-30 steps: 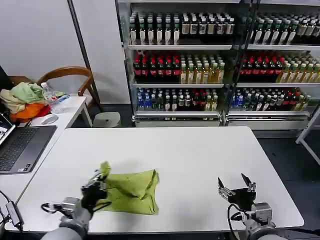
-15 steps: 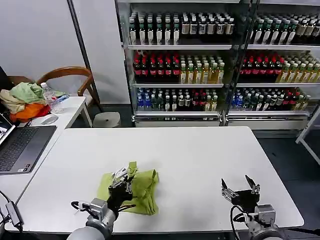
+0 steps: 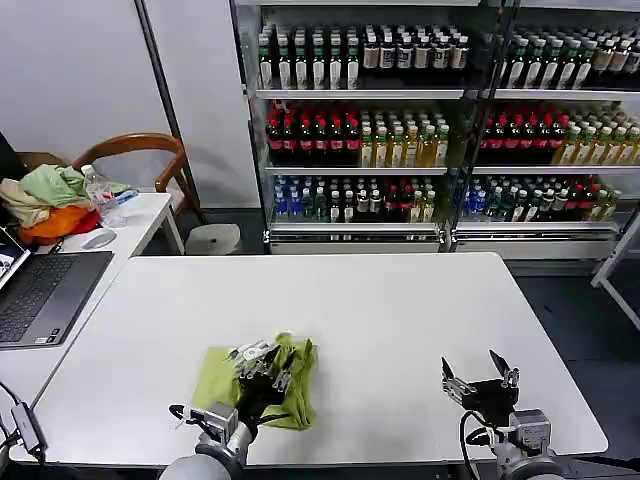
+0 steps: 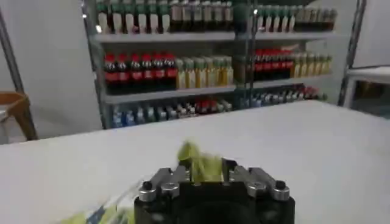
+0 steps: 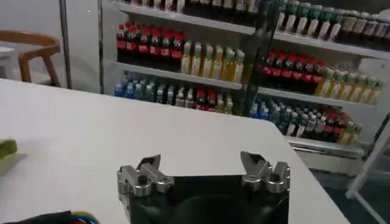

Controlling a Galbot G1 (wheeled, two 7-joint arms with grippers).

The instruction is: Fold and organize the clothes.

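The clothes, a lime yellow-green T-shirt (image 3: 225, 378), lie bunched and partly folded on the white table (image 3: 380, 320) near its front left. My left gripper (image 3: 262, 360) sits on top of the shirt's right part. In the left wrist view a fold of the T-shirt (image 4: 200, 159) stands up between the fingers, with the left gripper (image 4: 204, 171) shut on it. My right gripper (image 3: 478, 378) is held above the table's front right, well apart from the shirt. The right gripper (image 5: 201, 161) is open with bare table between its fingers. A corner of the T-shirt (image 5: 5, 150) shows far to its side.
An open laptop (image 3: 40, 290) lies on the side desk to the left. Behind it are a heap of pale green and orange garments (image 3: 50, 200) and a water bottle (image 3: 100, 197). A wooden chair (image 3: 150, 150), a stool (image 3: 213, 238) and drink shelves (image 3: 400, 130) stand beyond the table.
My left gripper has travelled to the right with the shirt's left edge, laying it over the rest, but the bundle is about as wide as before. The right gripper has barely moved.
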